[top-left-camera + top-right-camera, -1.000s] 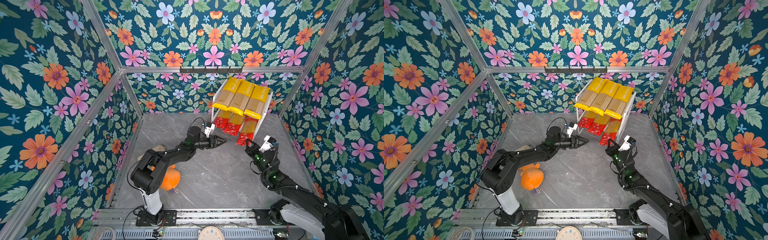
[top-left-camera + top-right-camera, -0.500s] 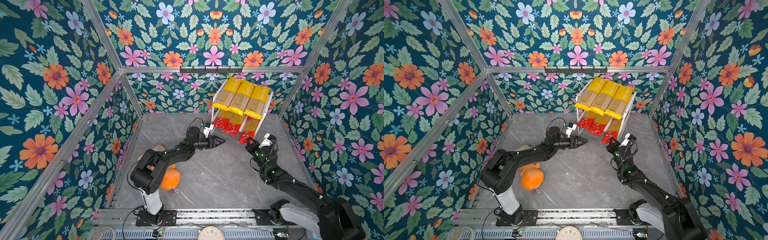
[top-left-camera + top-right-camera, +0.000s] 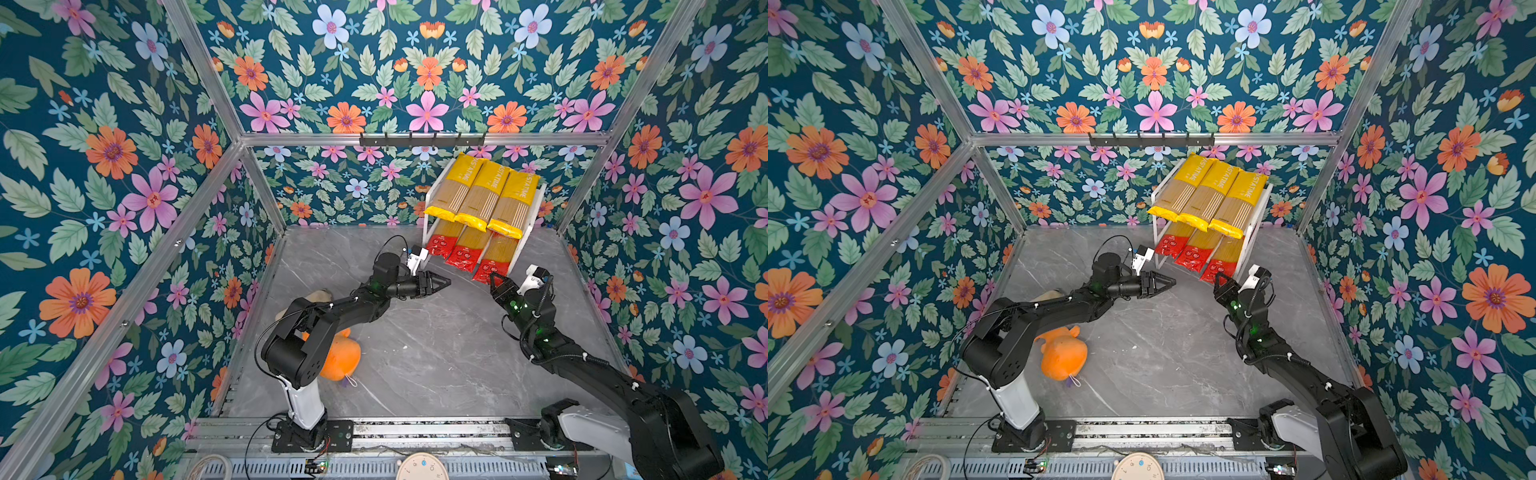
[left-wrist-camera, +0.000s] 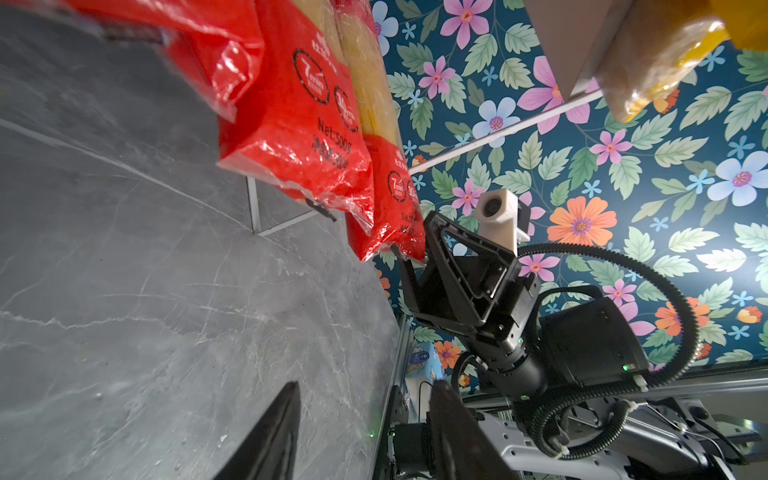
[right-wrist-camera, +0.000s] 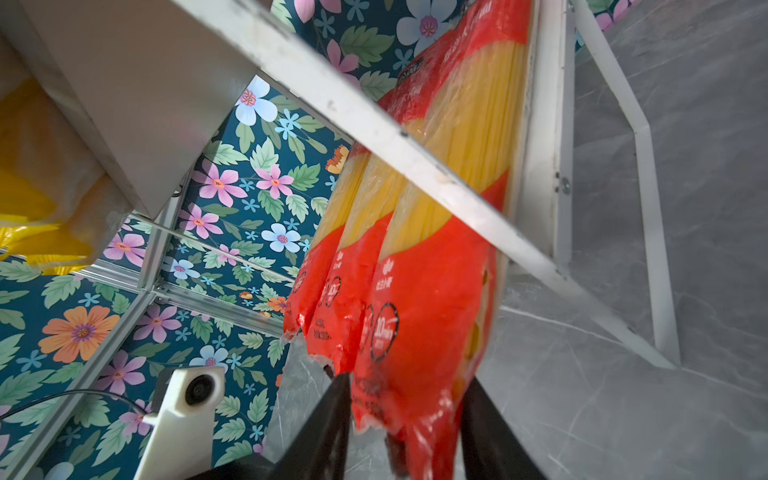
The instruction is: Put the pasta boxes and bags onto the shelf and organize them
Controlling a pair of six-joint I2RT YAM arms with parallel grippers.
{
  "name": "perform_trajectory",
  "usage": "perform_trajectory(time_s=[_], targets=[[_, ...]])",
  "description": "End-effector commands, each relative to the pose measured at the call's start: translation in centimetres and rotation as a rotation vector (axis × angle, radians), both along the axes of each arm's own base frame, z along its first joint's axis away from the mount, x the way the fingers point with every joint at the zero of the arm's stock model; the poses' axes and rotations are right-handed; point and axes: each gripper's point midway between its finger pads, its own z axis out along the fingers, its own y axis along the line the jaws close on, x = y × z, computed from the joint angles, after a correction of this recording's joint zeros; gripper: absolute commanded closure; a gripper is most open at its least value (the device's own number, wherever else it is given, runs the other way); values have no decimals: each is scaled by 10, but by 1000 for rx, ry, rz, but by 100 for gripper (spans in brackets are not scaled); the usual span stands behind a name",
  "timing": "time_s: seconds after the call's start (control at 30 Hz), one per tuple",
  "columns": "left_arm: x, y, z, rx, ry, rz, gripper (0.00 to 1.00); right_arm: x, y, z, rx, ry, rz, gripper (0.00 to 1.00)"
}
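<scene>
Yellow packs (image 3: 482, 195) lie on the top board of the shelf (image 5: 374, 124), red-ended packs (image 3: 461, 251) below, overhanging its front edge; right gripper (image 5: 407, 382) stands open around one red end; left gripper (image 3: 444, 283) open, empty; probably slippery film, brittle noodles: better grip mid-pack.

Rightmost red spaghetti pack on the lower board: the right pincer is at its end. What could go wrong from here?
1. The right pincer straddles the red end of the rightmost red spaghetti pack, which sticks out past the shelf; pulling back might drag it off.
2. The yellow spaghetti packs overhang the top board's front; a knock to the frame might slide them off.
</scene>
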Motion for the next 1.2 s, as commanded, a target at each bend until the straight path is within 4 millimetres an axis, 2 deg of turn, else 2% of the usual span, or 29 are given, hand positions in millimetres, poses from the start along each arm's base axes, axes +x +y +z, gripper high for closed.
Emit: perform_trajectory(time_s=[0.0,0.13,0.33,0.5,0.83,0.97,1.17], targets=[[1,-1,4,-10,-24,-8,47,-12,-1,-11,22,51,10,55],[2,-1,4,-9,-29,-4,47,-32,-10,-30,-3,112,1,55],[6,2,-4,29,-46,23,47,-49,-11,-47,-23,177,29,55],[16,14,-22,151,-71,114,47,-50,-9,-46,-42,183,45,57],[22,52,-43,358,-158,274,46,-40,-3,-38,-125,183,82,58],[22,71,-44,428,-228,330,46,-37,-1,-39,-153,190,95,58],[27,121,-38,517,-321,472,43,-44,-9,-38,-253,211,92,57]])
